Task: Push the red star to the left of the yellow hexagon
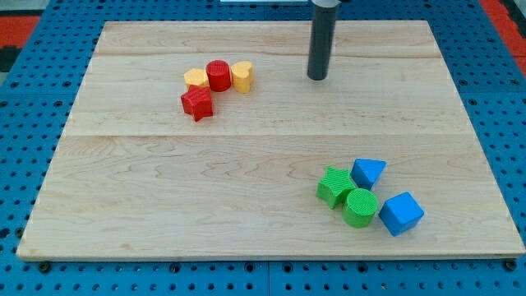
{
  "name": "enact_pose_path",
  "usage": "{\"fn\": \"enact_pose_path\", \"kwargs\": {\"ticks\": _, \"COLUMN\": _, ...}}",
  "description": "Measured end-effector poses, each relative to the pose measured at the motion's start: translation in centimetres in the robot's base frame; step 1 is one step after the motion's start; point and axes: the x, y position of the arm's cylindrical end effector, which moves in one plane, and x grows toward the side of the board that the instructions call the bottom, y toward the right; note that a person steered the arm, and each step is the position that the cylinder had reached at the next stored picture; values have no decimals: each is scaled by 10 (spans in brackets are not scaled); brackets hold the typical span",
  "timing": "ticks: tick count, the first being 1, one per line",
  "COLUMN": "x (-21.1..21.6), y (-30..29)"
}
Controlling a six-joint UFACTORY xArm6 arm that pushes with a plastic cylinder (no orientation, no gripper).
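Note:
The red star (197, 104) lies at the upper left of the wooden board (164, 181). The yellow hexagon (196, 79) is just above it and touches it. A red cylinder (219, 75) sits right of the hexagon, with a yellow heart (242, 76) on its right. My tip (317, 77) is moving just over the board well to the right of this cluster, apart from every block.
At the lower right sits a second cluster: a green star-like block (334, 186), a green cylinder (361, 206), a blue triangular block (367, 172) and a blue cube-like block (400, 213). A blue pegboard (33, 74) surrounds the board.

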Motion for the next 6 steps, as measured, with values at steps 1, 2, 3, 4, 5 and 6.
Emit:
{"fn": "enact_pose_path", "kwargs": {"ticks": 1, "x": 36, "y": -41}}
{"fn": "enact_pose_path", "kwargs": {"ticks": 2, "x": 39, "y": -121}}
{"fn": "enact_pose_path", "kwargs": {"ticks": 3, "x": 73, "y": -169}}
{"fn": "enact_pose_path", "kwargs": {"ticks": 4, "x": 60, "y": -211}}
{"fn": "enact_pose_path", "kwargs": {"ticks": 5, "x": 34, "y": -223}}
{"fn": "enact_pose_path", "kwargs": {"ticks": 6, "x": 47, "y": -216}}
